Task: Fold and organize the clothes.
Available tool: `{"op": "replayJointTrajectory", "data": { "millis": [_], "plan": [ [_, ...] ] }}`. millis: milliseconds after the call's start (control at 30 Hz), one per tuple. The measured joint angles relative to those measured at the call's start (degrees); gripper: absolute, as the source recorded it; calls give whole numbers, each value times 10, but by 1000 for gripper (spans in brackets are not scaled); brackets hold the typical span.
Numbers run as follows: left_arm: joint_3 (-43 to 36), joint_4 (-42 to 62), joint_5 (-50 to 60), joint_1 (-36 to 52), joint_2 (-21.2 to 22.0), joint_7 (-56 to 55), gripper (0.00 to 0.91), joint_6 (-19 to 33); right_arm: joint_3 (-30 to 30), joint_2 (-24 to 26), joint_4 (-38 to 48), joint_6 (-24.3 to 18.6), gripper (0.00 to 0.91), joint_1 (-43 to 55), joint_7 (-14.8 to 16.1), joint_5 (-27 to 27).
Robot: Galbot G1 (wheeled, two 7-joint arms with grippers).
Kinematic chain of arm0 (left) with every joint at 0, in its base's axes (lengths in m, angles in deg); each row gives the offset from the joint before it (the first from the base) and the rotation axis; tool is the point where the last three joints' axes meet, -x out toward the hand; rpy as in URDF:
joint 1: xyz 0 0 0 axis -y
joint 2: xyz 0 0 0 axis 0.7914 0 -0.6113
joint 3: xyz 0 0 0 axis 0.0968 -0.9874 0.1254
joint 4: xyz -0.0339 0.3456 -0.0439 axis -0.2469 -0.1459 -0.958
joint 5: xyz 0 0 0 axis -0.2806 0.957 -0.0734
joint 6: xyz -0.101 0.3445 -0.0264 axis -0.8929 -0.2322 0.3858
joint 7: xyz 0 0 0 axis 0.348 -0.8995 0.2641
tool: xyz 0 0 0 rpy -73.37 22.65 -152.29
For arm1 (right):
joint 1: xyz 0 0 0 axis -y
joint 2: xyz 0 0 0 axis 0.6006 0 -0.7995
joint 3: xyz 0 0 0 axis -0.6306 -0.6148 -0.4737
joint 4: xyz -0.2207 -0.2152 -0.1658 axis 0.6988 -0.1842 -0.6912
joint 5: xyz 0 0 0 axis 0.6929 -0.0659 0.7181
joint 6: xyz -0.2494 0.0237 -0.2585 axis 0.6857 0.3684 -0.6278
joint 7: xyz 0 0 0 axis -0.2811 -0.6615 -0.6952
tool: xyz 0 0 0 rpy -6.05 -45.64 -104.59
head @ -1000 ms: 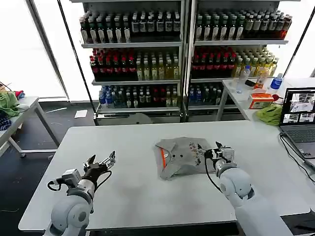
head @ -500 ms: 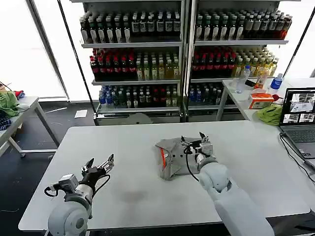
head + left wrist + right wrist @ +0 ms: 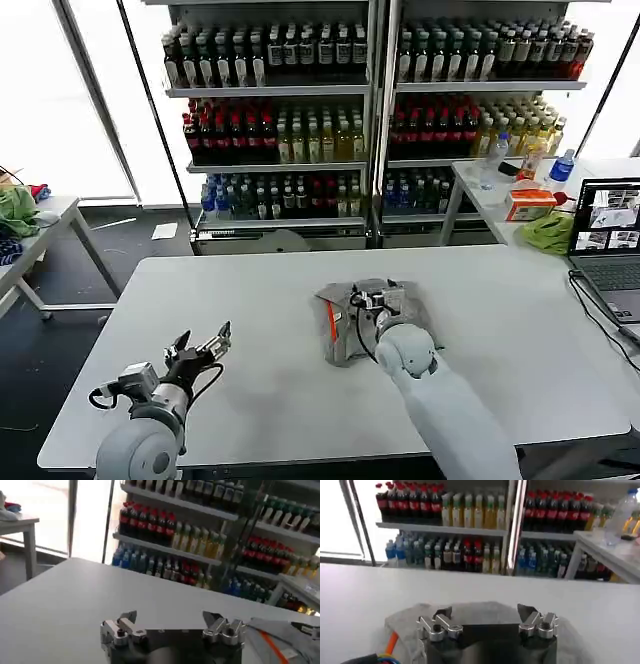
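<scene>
My right gripper (image 3: 368,300) hovering wide open over the grey shirt (image 3: 345,325) bunched mid-table (image 3: 250,400), my left gripper (image 3: 203,347) spread open, idling well apart from the shirt, over the table's left part

- Setting: a shop-style mock-up used as a robot test space.
- Tall grey metal shelving units (image 3: 370,120) along the back, stocked in rows with bottled drinks (image 3: 270,140): dark cola, red-capped, yellow and blue bottles.
- Large plain white work table (image 3: 250,300) in the foreground.
- White side table (image 3: 500,200) holding an open laptop (image 3: 608,240) with cables.
- Bright floor-to-ceiling windows (image 3: 40,100) at the left.
</scene>
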Motion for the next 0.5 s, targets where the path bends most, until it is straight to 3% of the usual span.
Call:
{"op": "replayJointTrajectory", "data": {
  "millis": [500],
  "plan": [
    [5,-2,-2,-7,-6,2,907,-1,5,-31,55,8,907,13,-2,-35]
  ]
}}
